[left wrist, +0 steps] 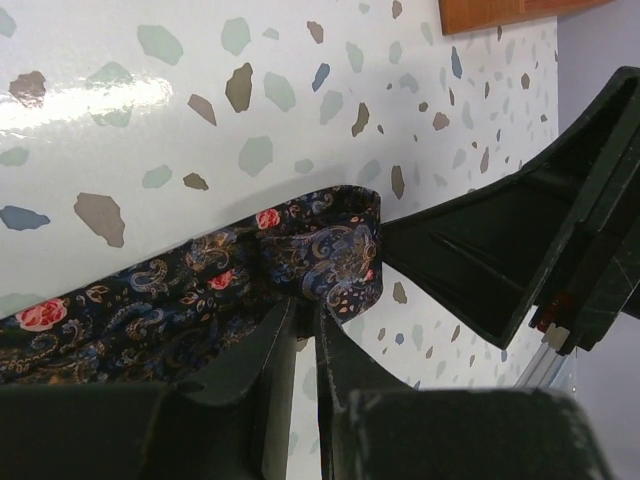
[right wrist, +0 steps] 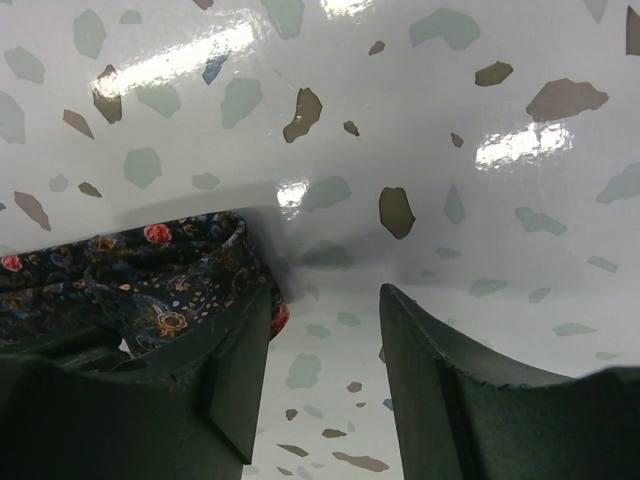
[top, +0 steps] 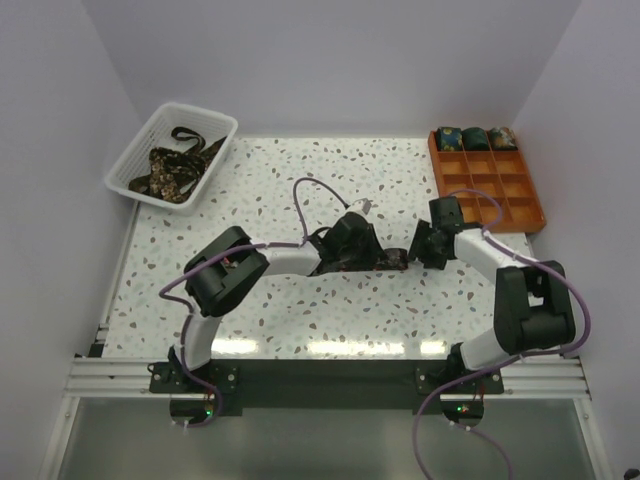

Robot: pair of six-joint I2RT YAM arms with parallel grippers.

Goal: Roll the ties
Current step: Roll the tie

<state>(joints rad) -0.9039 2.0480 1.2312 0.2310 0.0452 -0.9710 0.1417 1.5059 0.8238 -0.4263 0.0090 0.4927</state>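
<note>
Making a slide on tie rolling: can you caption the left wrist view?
Left fingers pinch the tie at its folded end on the speckled table, right fingers close beside.

Plain pale walls (top: 340, 60) close in a white speckled table (top: 340, 312) on three sides — glossy, with glare near its front edge, by a metal rail (top: 110, 378).

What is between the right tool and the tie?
Nothing that I can see. The right tool is open, and the end of the tie lies right next to it on the table.
</note>
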